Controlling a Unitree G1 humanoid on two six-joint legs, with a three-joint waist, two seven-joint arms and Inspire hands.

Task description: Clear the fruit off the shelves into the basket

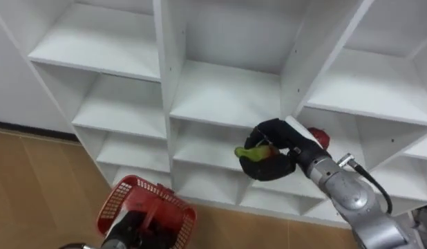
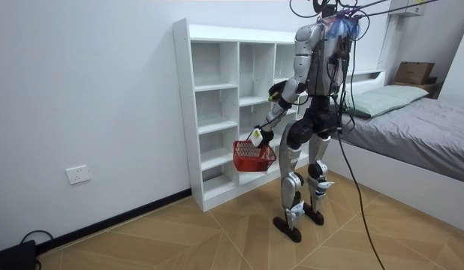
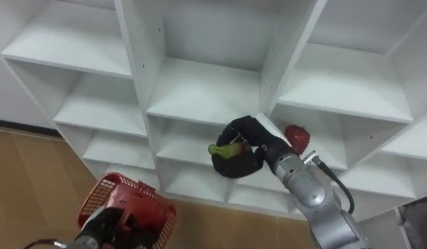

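Note:
My right hand (image 1: pixel 272 158) (image 3: pixel 238 155) is shut on a green fruit (image 1: pixel 251 153) (image 3: pixel 224 149), held in front of the middle column of the white closet (image 1: pixel 220 90) (image 2: pixel 224 112). A red fruit (image 1: pixel 318 137) (image 3: pixel 297 137) lies on a shelf just right of that hand, in the right column. My left hand (image 1: pixel 134 232) (image 3: pixel 106 225) is shut on the handle of a red basket (image 1: pixel 148 211) (image 3: pixel 127 204) (image 2: pixel 254 156), held low and to the left, below the green fruit. In the room view I stand upright facing the closet.
The closet's other compartments look bare. Wooden floor (image 1: pixel 34 187) runs to the left below the shelves. A bed (image 2: pixel 420 142) stands behind me at the room view's right, and a white wall (image 2: pixel 89 90) flanks the closet.

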